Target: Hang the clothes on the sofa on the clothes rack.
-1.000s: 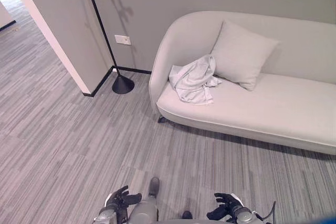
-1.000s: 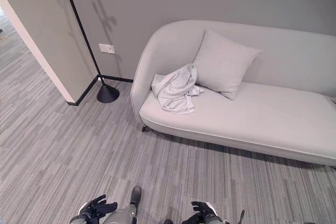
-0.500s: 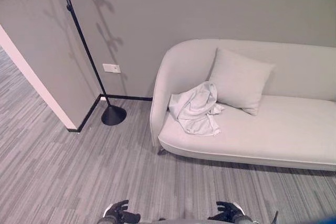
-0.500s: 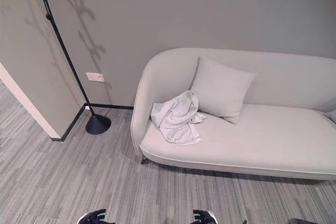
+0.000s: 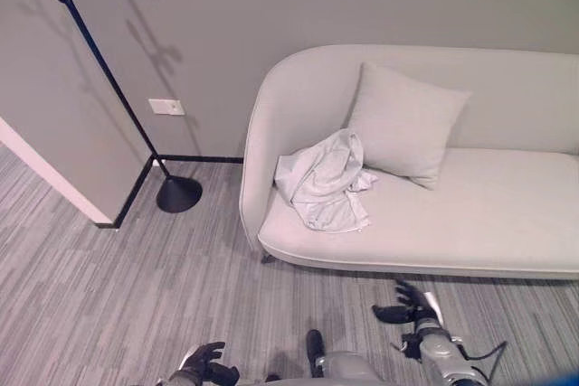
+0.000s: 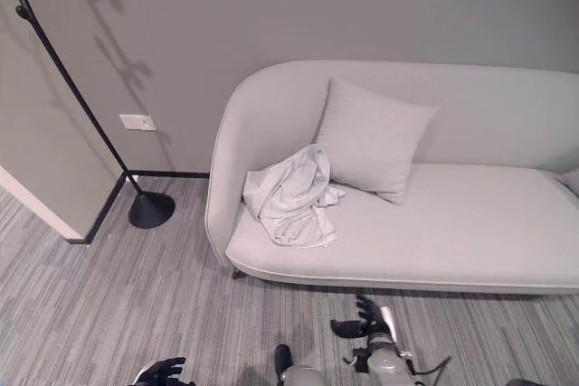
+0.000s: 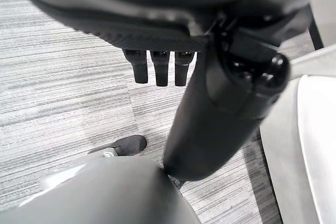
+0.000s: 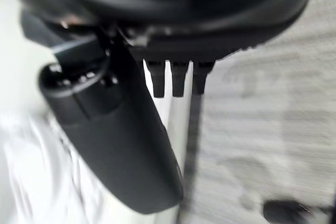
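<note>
Since a second ago the right hand has risen with relaxed, empty fingers toward the pale grey curved sofa, so a reach looks begun. The crumpled white garment lies at the seat's 9 o'clock end, against the grey square cushion. The left hand hangs loosely open at 7 o'clock. The eye views alone show the black clothes rack pole at 10 o'clock.

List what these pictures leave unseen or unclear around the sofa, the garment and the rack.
- Clothes rack: its top is cut off by the upper edge of both eye views, so its hooks cannot be seen.
- Crumpled garment: folds hide what kind of clothing it is.
- Sofa: its right end runs past the frame edge.
- Left robot hand: partly cut off by the bottom edge.
</note>
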